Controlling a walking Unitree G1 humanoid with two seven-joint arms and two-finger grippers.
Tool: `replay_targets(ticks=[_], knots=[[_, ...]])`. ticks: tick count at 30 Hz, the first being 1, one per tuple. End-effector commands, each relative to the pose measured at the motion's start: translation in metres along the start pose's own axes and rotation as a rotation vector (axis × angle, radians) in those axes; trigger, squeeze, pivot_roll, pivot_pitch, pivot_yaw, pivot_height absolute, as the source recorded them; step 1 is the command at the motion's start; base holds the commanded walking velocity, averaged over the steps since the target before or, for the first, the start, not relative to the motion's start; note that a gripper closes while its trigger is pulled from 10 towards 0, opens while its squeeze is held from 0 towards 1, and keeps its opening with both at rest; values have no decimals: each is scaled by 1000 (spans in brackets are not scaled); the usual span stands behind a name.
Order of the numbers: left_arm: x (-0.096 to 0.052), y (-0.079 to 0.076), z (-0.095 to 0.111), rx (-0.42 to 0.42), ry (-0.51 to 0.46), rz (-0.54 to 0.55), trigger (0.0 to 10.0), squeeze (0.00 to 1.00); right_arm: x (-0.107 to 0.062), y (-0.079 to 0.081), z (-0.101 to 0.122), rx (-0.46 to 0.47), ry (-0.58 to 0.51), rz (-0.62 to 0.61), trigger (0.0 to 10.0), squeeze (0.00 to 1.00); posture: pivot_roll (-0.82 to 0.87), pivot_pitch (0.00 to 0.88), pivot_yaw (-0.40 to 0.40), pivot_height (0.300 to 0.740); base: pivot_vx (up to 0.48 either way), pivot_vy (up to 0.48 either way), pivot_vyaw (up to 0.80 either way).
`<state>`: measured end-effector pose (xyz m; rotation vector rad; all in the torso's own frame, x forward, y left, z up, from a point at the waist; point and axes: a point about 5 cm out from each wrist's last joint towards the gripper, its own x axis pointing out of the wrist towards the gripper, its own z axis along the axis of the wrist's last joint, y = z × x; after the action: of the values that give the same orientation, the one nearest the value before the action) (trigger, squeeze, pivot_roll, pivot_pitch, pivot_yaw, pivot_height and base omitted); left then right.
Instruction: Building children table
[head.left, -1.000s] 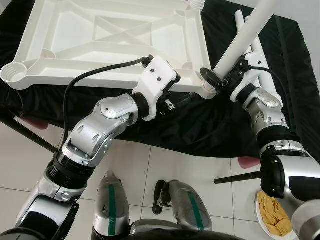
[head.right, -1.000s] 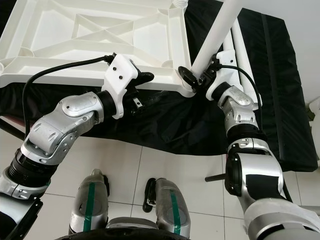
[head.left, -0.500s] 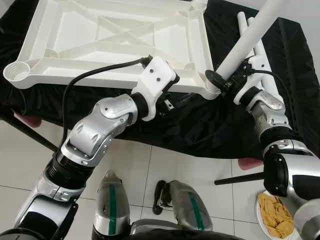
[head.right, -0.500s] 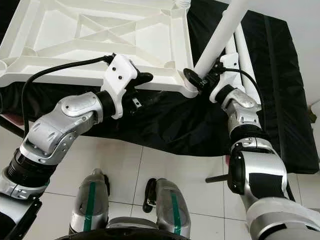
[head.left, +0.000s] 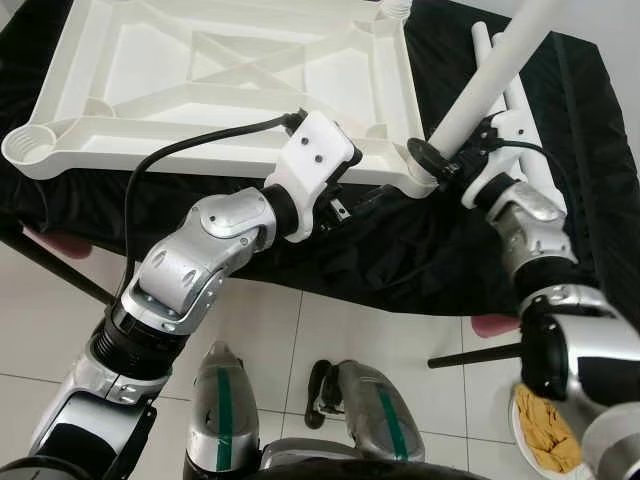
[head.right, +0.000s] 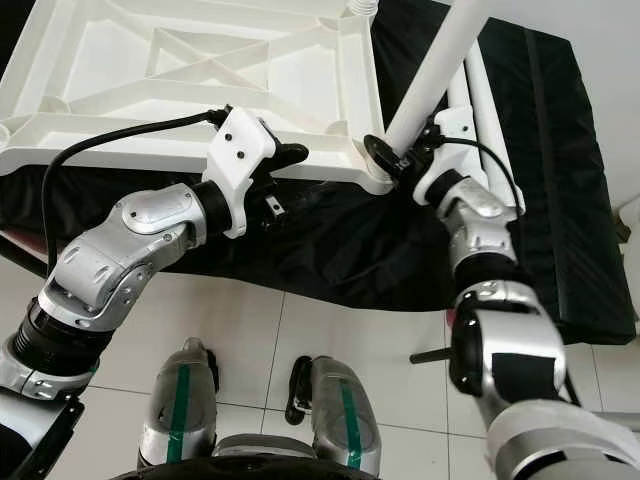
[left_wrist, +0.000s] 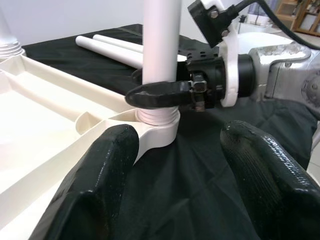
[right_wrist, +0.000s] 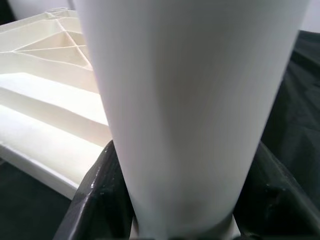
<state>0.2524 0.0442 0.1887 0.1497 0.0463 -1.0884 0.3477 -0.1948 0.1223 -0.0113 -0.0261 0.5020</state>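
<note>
1. Nearest the robot is a tiled floor (head.left: 300, 330), with a tub of yellow cloth (head.left: 545, 425) lying on it at the right.
2. Beyond the floor, a low table covered with a black cloth (head.left: 400, 250) carries the parts.
3. The left gripper (left_wrist: 180, 165) hovers at the near edge of the tabletop (head.left: 200, 80), its fingers (left_wrist: 100, 170) spread apart and grasping nothing; the left one is touching or just beside the rim, which of the two I cannot tell.
4. The white plastic tabletop lies upside down on the cloth, its ribbed underside facing up.
5. At its near right corner, the right gripper (head.left: 448, 165) is clenched around a white leg (head.left: 490, 75), just above the corner socket (left_wrist: 157, 127).
6. The leg stands in that socket, and its threaded foot still shows above the socket rim.
7. Farther right, two spare legs (head.right: 480, 100) lie side by side on the cloth.
8. At the far right corner, another leg stub (head.left: 395, 8) rises from the tabletop.
</note>
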Motion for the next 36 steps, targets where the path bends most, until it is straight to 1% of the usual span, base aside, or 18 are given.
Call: replay_targets(ticks=[1, 6, 9, 11, 13, 14, 15, 16, 17, 18, 20, 21, 23, 26, 27, 29, 30, 36], knots=[[1, -5, 1, -4, 0, -49, 10000, 0, 3, -1, 11, -15, -43, -46, 10000, 0, 131, 48, -112, 740, 0, 0, 0], [1, -4, 1, 0, -2, -49, 10000, 0, 5, 4, 17, -19, -73, -85, 10000, 0, 125, 49, -113, 740, 0, 0, 0], [1, -4, 0, -1, -1, -48, 10000, 0, 7, 5, 18, 0, -77, -172, 10000, 0, 124, 47, -113, 740, 0, 0, 0], [1, -4, 0, -1, -1, -48, 10000, 0, 7, 5, 18, 0, -77, -172, 10000, 0, 124, 47, -113, 740, 0, 0, 0], [1, -4, 0, -1, 0, -47, 10000, 0, 7, 8, 18, 5, -77, -220, 10000, 0, 125, 46, -116, 740, 0, 0, 0], [1, -4, -1, -2, 2, -44, 10000, 0, 8, 13, 17, 18, -75, -285, 10000, 0, 126, 45, -118, 740, 0, 0, 0], [1, -4, -1, -2, 2, -44, 10000, 0, 8, 13, 17, 18, -75, -285, 10000, 0, 126, 45, -118, 740, 0, 0, 0], [1, -4, -1, -4, 2, -42, 10000, 0, 9, 17, 16, 41, -75, -346, 10000, 0, 128, 42, -120, 740, 0, 0, 0], [1, -4, -1, -4, 2, -42, 10000, 0, 9, 17, 16, 41, -75, -346, 10000, 0, 128, 42, -120, 740, 0, 0, 0], [1, -4, -2, -5, 4, -42, 10000, 0, 7, 21, 13, 54, -63, -431, 10000, 0, 131, 38, -121, 740, 0, 0, 0], [1, -4, -2, -5, 4, -42, 10000, 0, 7, 21, 13, 54, -63, -431, 10000, 0, 131, 38, -121, 740, 0, 0, 0], [1, -5, -2, -5, 5, -41, 10000, 0, 5, 25, 10, 51, -57, -502, 10000, 0, 131, 37, -121, 740, 0, 0, 0], [1, -5, -3, -6, 6, -42, 10000, 0, 3, 28, 7, 47, -44, -573, 10000, 0, 131, 34, -120, 740, 0, 0, 0], [1, -5, -3, -6, 6, -42, 10000, 0, 3, 28, 7, 47, -44, -573, 10000, 0, 131, 34, -120, 740, 0, 0, 0], [2, -6, -3, -6, 7, -43, 10000, 0, 1, 32, 4, 35, -24, -625, 10000, 349, 132, 32, -121, 740, 0, 0, 0], [2, -6, -3, -6, 7, -43, 10000, 0, 1, 32, 4, 35, -24, -625, 10000, 349, 132, 32, -121, 740, 0, 0, 0], [2, -6, -3, -5, 7, -44, 10000, 0, -1, 37, 4, 29, -27, -652, 10000, 1000, 132, 30, -120, 740, 0, 0, 0], [3, -6, -3, 1, 7, -44, 10000, 0, -3, 35, 6, 41, -58, -663, 10000, 1000, 133, 23, -123, 740, 0, 0, 0]])
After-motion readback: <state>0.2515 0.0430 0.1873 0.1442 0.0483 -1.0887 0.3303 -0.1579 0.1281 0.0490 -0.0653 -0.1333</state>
